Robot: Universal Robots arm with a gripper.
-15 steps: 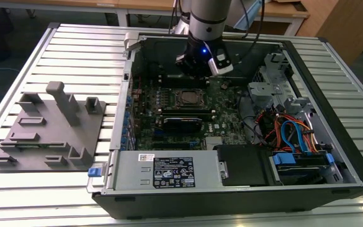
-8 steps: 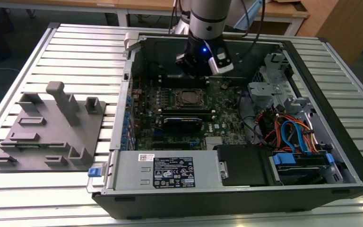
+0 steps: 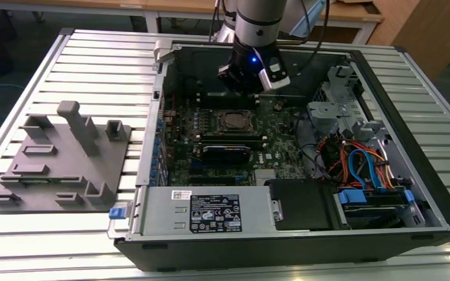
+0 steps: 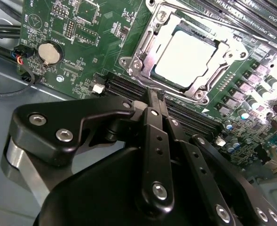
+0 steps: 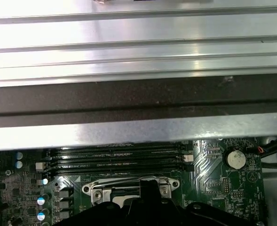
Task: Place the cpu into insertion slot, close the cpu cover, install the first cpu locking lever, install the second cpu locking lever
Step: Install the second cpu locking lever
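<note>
The cpu (image 4: 187, 54) lies flat in the insertion slot (image 3: 216, 121) on the green board, its silver top showing through the window of the cpu cover (image 4: 147, 40), which lies down around it. My gripper (image 4: 154, 96) hangs just above the board, beside the socket toward the case's back wall, its black fingers pressed together with nothing between them. In the exterior view the gripper (image 3: 245, 88) hovers inside the open case, just behind the socket. In the first wrist view its tip (image 5: 147, 186) overlaps the socket. How the locking levers stand I cannot tell.
Black memory slots (image 4: 129, 87) run between gripper and socket. A coin battery (image 4: 50, 53) sits on the board nearby. The case wall (image 5: 129, 132) rises close behind. A grey fixture block (image 3: 61, 158) rests at the exterior view's left; cables (image 3: 358, 164) fill the right.
</note>
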